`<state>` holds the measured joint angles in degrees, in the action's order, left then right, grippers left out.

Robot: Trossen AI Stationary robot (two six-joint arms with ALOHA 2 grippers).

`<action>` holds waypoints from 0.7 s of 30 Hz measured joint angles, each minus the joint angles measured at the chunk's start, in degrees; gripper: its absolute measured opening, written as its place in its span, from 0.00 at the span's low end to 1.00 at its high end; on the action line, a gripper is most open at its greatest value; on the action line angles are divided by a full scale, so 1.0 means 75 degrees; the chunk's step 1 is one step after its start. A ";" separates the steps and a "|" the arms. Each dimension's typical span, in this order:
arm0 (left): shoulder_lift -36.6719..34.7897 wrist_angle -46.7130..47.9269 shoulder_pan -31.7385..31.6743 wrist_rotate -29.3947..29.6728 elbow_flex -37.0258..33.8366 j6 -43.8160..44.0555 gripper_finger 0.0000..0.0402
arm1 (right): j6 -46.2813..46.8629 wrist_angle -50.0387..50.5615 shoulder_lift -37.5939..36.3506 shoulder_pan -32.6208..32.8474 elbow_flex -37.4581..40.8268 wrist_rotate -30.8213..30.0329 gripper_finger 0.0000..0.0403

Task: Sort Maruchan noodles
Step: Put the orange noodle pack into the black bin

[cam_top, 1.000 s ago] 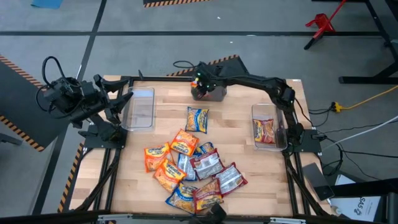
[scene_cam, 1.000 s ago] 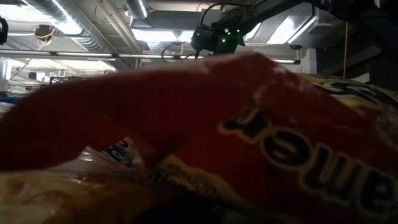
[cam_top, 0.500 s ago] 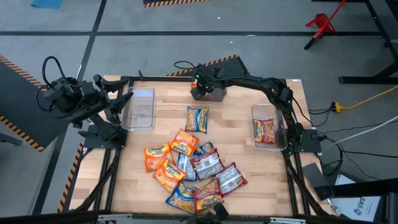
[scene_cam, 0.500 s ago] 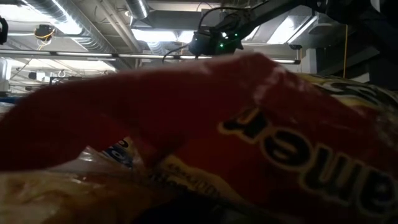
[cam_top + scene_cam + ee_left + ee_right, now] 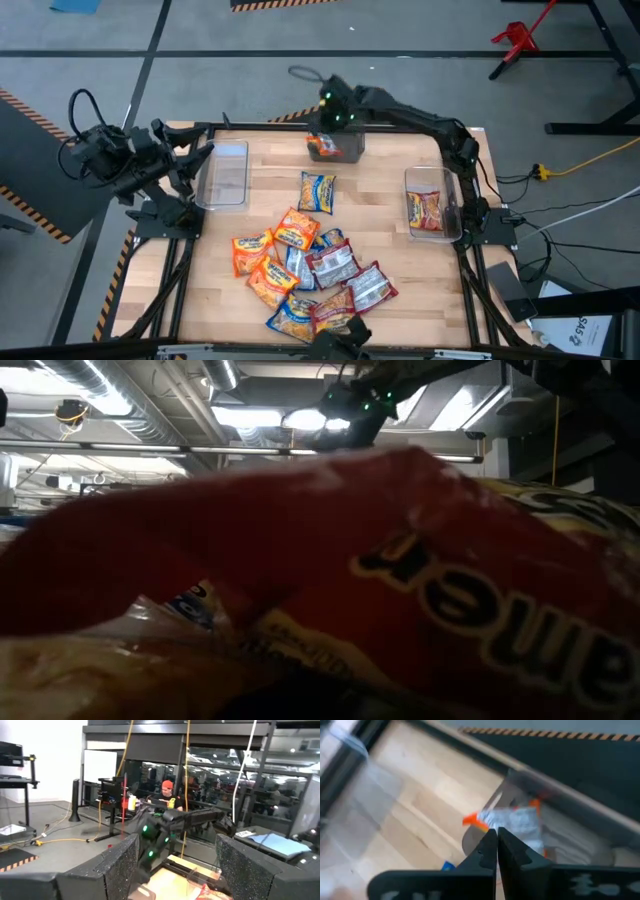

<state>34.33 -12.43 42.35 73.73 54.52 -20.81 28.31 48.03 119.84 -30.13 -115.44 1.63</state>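
Observation:
A heap of Maruchan noodles [image 5: 305,275] in orange, red-and-silver and blue-and-yellow lies on the near middle of the wooden table. One blue-and-yellow packet [image 5: 317,192] lies alone farther back. An orange packet [image 5: 515,822] lies in the dark grey bin [image 5: 350,150] at the far middle. My right gripper [image 5: 496,836] hangs shut just above that bin, with nothing between its fingers. My left gripper [image 5: 175,865] stands open and raised off the table's left edge [image 5: 150,165], touching nothing.
A clear bin [image 5: 225,175] stands at the far left. Another clear bin [image 5: 410,180] at the right holds a red packet [image 5: 425,210]. In the low view a red packet [image 5: 400,590] fills most of the picture. A person sits in the room beyond.
My right gripper has risen out of the far middle bin and drawn a little toward the table's far edge. The orange packet stays in that bin and now shows below the gripper.

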 joint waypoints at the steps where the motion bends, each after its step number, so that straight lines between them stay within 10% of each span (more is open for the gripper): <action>1: 0.0000 0.0003 -0.0106 -0.0057 0.0000 0.0062 0.64 | -0.0026 0.0197 0.0002 -0.0056 -0.0179 0.0068 0.00; 7: 0.0000 0.0100 -0.0678 -0.0436 0.0000 0.0367 0.64 | -0.0805 0.1145 0.0044 0.0111 -0.0387 0.0352 0.15; 21: 0.0006 0.0580 -0.0918 -0.0402 0.0000 0.0873 0.64 | -0.0599 0.1117 0.1215 0.0726 -0.0387 -0.1595 0.88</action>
<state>34.37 -8.08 35.46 70.72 54.52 -14.27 23.82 56.40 128.95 -24.69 -118.34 -10.33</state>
